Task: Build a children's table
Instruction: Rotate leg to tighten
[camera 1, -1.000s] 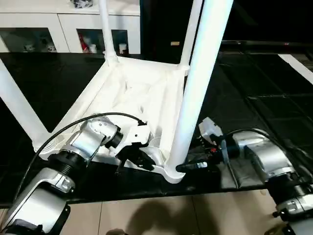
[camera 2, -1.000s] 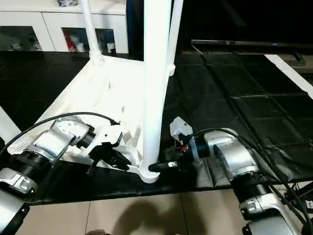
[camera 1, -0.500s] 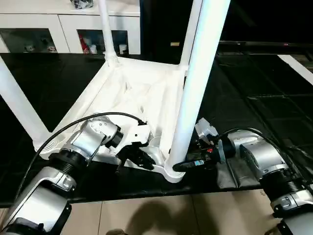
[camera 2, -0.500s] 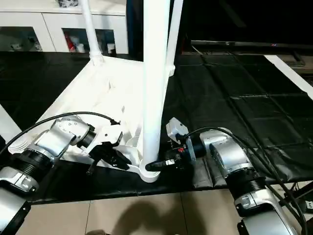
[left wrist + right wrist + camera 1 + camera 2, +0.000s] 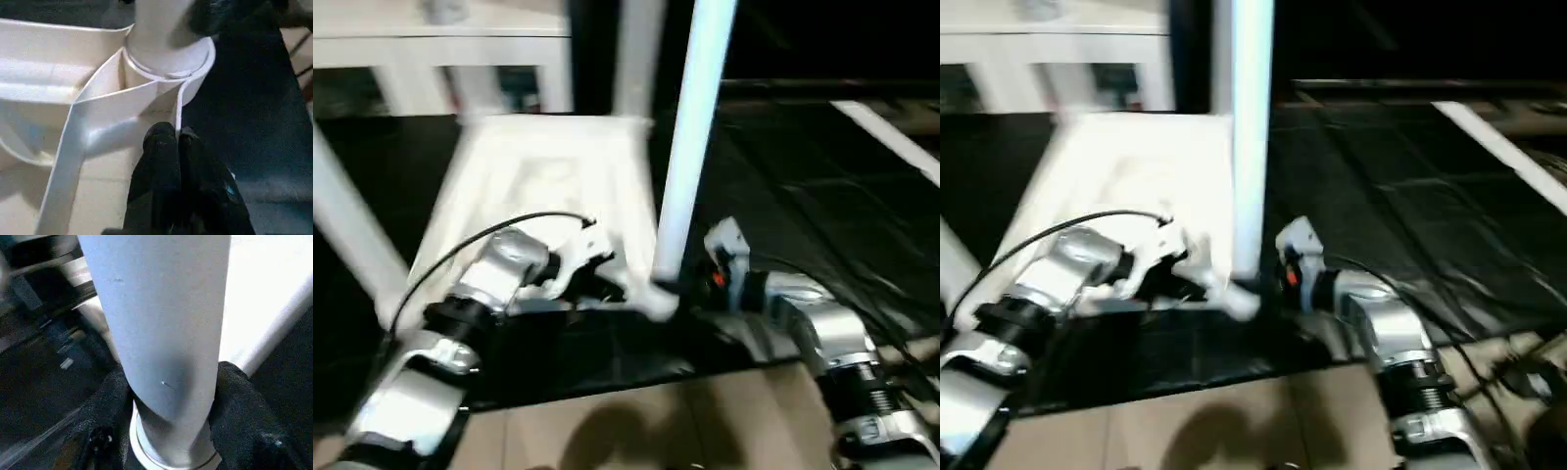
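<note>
White plastic ribbed tabletop (image 5: 58,93): my left tool (image 5: 172,139), pinched shut, touches its rim; right tool (image 5: 171,396) apparently clasps the white tapered leg (image 5: 161,318) (near socket).

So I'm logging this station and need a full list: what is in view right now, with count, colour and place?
Tabletop: one, white, lying underside up on the black mat.
Legs: four, white, standing up from the tabletop's corners; nearest leg in the near right corner socket.
Mat: one, black, under the table.
Floor: beige, nearest the camera.
Cabinet: one, white, glass-door, at the back.
Left gripper: black, shut on the tabletop's rim beside the socket.
Right gripper: black, one finger each side of the nearest leg's base.
Forearms: two, silver.
</note>
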{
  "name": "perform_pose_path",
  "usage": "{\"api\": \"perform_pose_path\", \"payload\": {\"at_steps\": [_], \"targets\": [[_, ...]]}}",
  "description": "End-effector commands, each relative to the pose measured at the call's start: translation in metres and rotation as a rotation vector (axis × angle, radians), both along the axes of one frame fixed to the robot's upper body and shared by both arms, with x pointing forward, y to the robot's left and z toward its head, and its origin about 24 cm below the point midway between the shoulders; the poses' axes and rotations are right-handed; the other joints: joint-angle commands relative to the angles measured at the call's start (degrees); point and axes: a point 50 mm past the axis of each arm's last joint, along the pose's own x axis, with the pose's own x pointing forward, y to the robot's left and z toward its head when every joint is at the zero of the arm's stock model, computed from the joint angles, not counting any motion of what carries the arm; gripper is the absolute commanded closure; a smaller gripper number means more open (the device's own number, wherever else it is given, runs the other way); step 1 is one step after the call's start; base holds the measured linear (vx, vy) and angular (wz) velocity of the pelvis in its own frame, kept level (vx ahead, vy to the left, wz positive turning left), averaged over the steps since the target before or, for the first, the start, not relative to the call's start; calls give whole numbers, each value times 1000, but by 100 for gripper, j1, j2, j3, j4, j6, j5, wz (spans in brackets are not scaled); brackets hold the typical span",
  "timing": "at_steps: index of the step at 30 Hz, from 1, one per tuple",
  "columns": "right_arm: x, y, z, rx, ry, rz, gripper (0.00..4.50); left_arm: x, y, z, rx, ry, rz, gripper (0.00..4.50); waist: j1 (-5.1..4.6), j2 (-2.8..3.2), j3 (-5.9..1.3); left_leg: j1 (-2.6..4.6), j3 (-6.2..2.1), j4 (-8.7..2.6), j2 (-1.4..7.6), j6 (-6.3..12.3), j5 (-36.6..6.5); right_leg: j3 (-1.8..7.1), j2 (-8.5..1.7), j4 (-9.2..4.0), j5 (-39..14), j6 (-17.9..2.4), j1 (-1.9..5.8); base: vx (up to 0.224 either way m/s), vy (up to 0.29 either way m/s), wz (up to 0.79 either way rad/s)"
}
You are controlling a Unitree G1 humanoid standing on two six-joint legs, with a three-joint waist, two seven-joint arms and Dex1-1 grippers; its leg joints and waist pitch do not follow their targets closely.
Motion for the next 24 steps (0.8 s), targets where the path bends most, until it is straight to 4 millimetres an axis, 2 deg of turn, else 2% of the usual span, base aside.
{"api": "perform_pose_path", "payload": {"at_steps": [1, 2, 4, 6, 7, 8, 11, 12, 13, 14, 16, 18, 20, 21, 22, 24], "targets": [[1, 21, -10, -13, 64, -56, 252, 3, -34, 17, -129, -35, -36, 450, 30, 52, -420, -43, -20, -416, 50, 13, -1417, 224, -291, -510, -2510, -768, 323, 0, 0, 0], [2, 23, -10, -14, 69, -78, 252, 3, -35, 18, -138, -35, -19, 450, 5, 42, -428, -52, -13, -409, 45, 20, -1381, 229, -280, -496, -2415, -800, 334, 0, 0, 0], [10, 32, -13, -19, 86, -217, 252, 7, -45, 20, -168, -50, 69, 450, -36, 75, -439, -55, -13, -405, 48, 38, -1288, 236, -274, -462, -2107, -959, 340, 0, 0, 0], [14, 39, -12, -20, 99, -299, 252, 9, -51, 21, -172, -65, 117, 450, -50, 75, -439, -54, 1, -401, 49, 53, -1233, 247, -270, -449, -1921, -1036, 335, 0, 0, 0], [18, 43, -12, -23, 108, -351, 252, 10, -56, 22, -182, -77, 147, 450, -57, 70, -448, -68, -3, -402, 40, 58, -1168, 247, -268, -432, -1815, -1052, 357, 0, 0, 0], [18, 44, -12, -23, 109, -353, 252, 10, -56, 22, -183, -78, 148, 450, -73, 19, -448, -71, 8, -401, 47, 71, -1147, 252, -263, -432, -1785, -1054, 351, 0, 0, 0], [19, 47, -10, 11, 124, -394, 252, 8, -60, 22, -184, -83, 152, 450, -61, 42, -446, -58, 25, -397, 44, 169, -1042, 267, -268, -425, -1633, -1088, 349, 0, 0, 0], [19, 47, -10, 27, 124, -397, 252, 8, -60, 22, -180, -89, 147, 450, -55, 17, -448, -58, 31, -392, 43, 206, -1014, 270, -270, -422, -1599, -1084, 352, 0, 0, 0], [19, 47, -10, 28, 124, -397, 252, 8, -60, 21, -178, -91, 146, 450, -49, 30, -449, -56, 29, -396, 46, 219, -985, 272, -272, -419, -1576, -1086, 353, 0, 0, 0], [18, 47, -9, 36, 117, -397, 218, 8, -59, 21, -170, -96, 144, 450, -49, 36, -445, -55, 31, -399, 51, 236, -973, 273, -265, -414, -1521, -1095, 349, 0, 0, 0], [17, 47, -9, 45, 111, -405, 218, 8, -56, 20, -165, -98, 152, 450, -47, 51, -434, -56, 40, -400, 45, 239, -1034, 277, -270, -432, -1579, -1078, 349, 0, 0, 0], [17, 45, -9, 49, 103, -412, 178, 8, -53, 19, -160, -98, 149, 450, -43, 67, -429, -44, 32, -408, 50, 212, -1102, 272, -269, -440, -1699, -1049, 343, 0, 0, 0], [16, 40, -7, 41, 66, -408, 176, 7, -49, 17, -147, -100, 127, 450, -37, 77, -438, -26, 33, -409, 57, 199, -1115, 281, -272, -444, -1657, -1063, 336, 0, 0, 0], [15, 34, -6, 11, 29, -412, 167, 6, -46, 16, -136, -106, 104, 450, -9, 73, -447, -8, 50, -398, 57, 208, -1058, 295, -272, -442, -1504, -1108, 317, 0, 0, 0], [15, 33, -5, 9, 24, -413, 147, 6, -45, 16, -134, -107, 100, 450, 3, 73, -461, -29, 41, -399, 61, 212, -920, 304, -261, -385, -1178, -1193, 342, 0, 0, 0], [12, 18, -4, 41, 10, -420, 133, 7, -38, 14, -108, -115, 64, 450, 12, 75, -455, -25, 46, -400, 66, 253, -921, 302, -254, -361, -981, -1261, 343, 0, 0, 0]]}}
